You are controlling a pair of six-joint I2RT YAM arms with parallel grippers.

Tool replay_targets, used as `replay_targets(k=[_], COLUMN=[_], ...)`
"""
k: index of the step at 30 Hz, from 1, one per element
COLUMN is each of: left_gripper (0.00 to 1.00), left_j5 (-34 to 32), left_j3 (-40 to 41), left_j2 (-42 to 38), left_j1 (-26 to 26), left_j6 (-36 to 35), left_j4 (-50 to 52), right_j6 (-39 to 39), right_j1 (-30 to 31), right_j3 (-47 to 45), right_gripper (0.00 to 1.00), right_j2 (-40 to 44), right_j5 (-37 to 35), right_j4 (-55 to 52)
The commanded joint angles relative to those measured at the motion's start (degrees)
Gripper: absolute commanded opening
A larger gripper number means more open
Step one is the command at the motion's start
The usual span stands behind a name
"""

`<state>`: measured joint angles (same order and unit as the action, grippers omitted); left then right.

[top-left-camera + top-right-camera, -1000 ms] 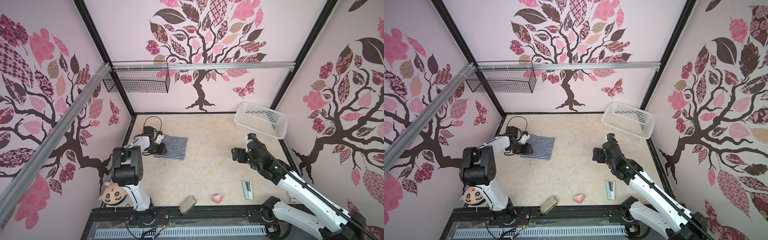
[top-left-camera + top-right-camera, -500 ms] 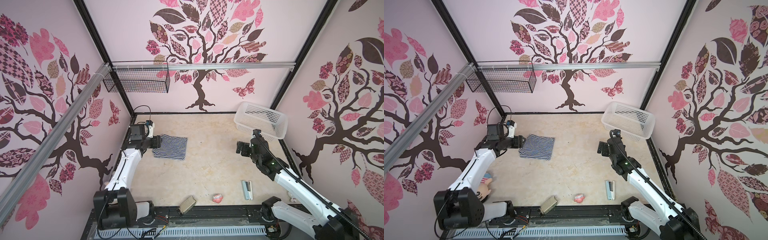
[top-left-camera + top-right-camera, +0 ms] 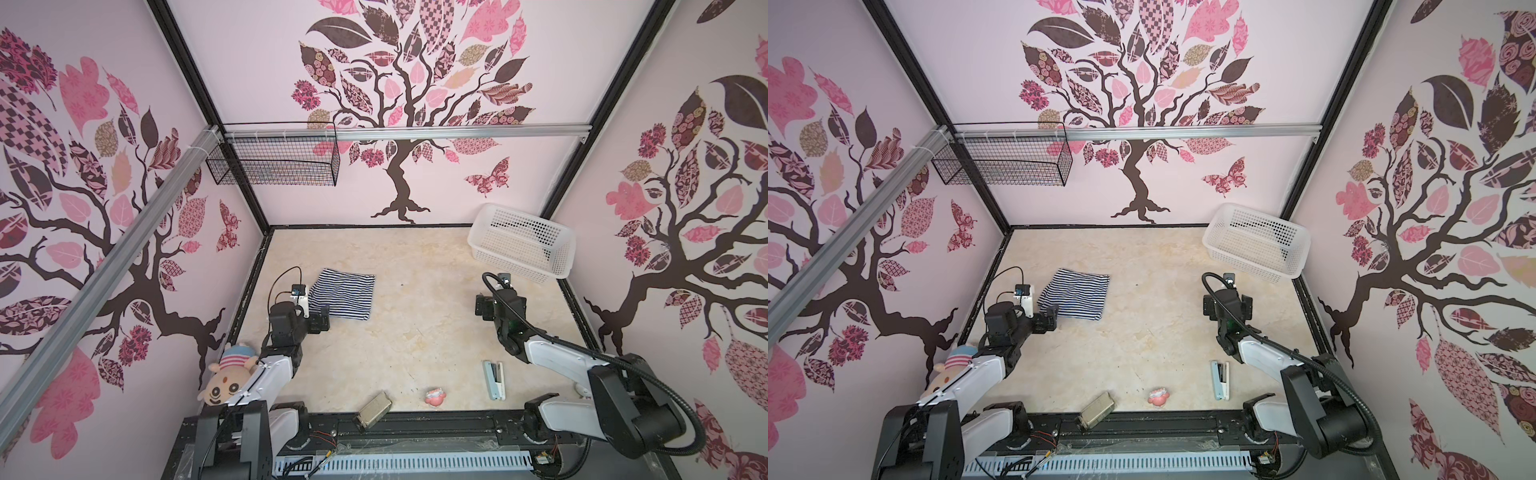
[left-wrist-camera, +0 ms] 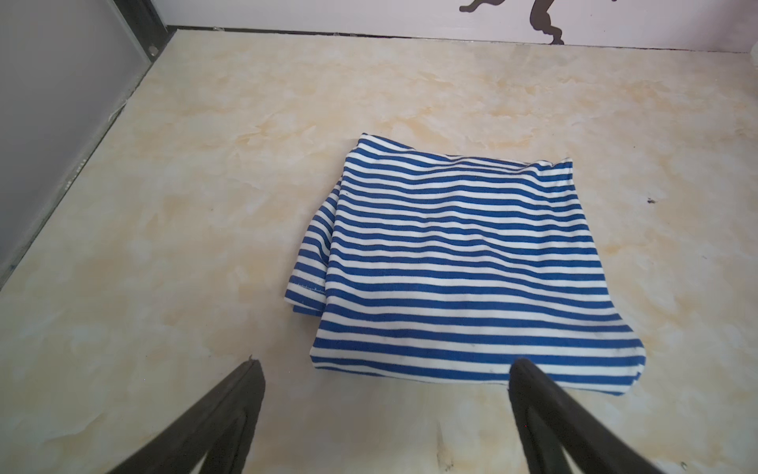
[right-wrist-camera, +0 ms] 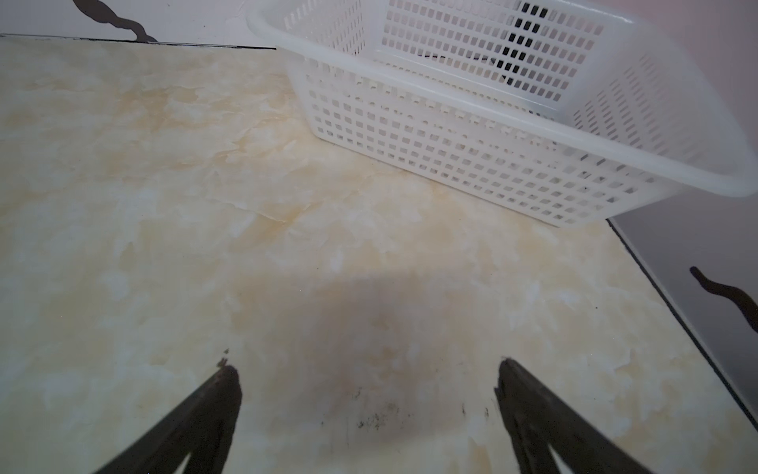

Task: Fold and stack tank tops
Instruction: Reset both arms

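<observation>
- The left gripper (image 4: 385,364) has its two black fingers spread wide, with nothing between them.
- The tank top (image 4: 459,254) lies folded into a rough rectangle on the table (image 4: 164,205), just ahead of the left gripper's fingertips. Its blue-and-white stripes run across the gripper's line of reach.
- In the left wrist view one fingertip (image 4: 519,369) overlaps the cloth's near edge; whether it touches cannot be told.
- An under-layer of the cloth sticks out along the folded edge, on the side of the left gripper's other finger.
- In both top views the left gripper (image 3: 323,318) sits at the near corner of the tank top (image 3: 345,293), low over the table.
- The right gripper (image 5: 367,367) is also spread wide and holds nothing; bare table lies below it.
- A white basket (image 5: 451,135) stands ahead of the right gripper, well apart from its fingertips.
- The tank top is well apart from the right gripper (image 3: 496,299), across the table.
- A stapler (image 3: 493,380) lies behind the right gripper, beside its arm.
- A plush doll (image 3: 226,380) sits behind the left gripper, against that arm.
</observation>
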<state>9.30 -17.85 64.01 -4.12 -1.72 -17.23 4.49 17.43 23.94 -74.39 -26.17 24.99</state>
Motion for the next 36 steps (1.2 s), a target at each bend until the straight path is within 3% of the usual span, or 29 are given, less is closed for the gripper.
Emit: replay_targets(k=[1, 15, 21, 25, 27, 34, 36], left_gripper=[0.97, 0.97, 0.97, 0.97, 0.97, 0.97, 0.97], left_j5=[0.0, -1.5, 2.1, 2.4, 2.2, 3.7, 4.6], left_j3=[0.5, 0.3, 0.1, -1.9, -2.2, 1.0, -1.1], left_j2=[2.8, 9.0, 11.3, 14.2, 15.2, 26.5, 25.8], left_j1=[0.0, -1.0, -1.9, -2.0, -2.0, -2.0, -2.0], left_j6=[-0.1, 0.8, 4.7, 4.5, 4.1, 3.0, 2.4], left_j4=[-12.4, -22.6, -26.1, -26.4, -27.3, -44.7, -39.6], right_j6=[-4.2, -5.6, -7.6, -4.4, -4.1, -3.7, -3.8], right_j1=[-0.3, -5.6, -6.3, -10.4, -11.0, -11.5, -11.5], right_j3=[-1.2, -8.6, -9.6, -11.1, -10.0, -8.8, -8.8], right_gripper=[1.00, 1.00, 1.00, 1.00, 1.00, 1.00, 1.00], right_j2=[-1.1, -5.5, -6.8, -12.1, -13.3, -14.6, -14.8], right_j5=[-0.2, 6.5, 7.8, 10.9, 12.0, 12.6, 12.6], right_j4=[12.5, 34.5, 38.1, 46.2, 45.1, 43.6, 43.9])
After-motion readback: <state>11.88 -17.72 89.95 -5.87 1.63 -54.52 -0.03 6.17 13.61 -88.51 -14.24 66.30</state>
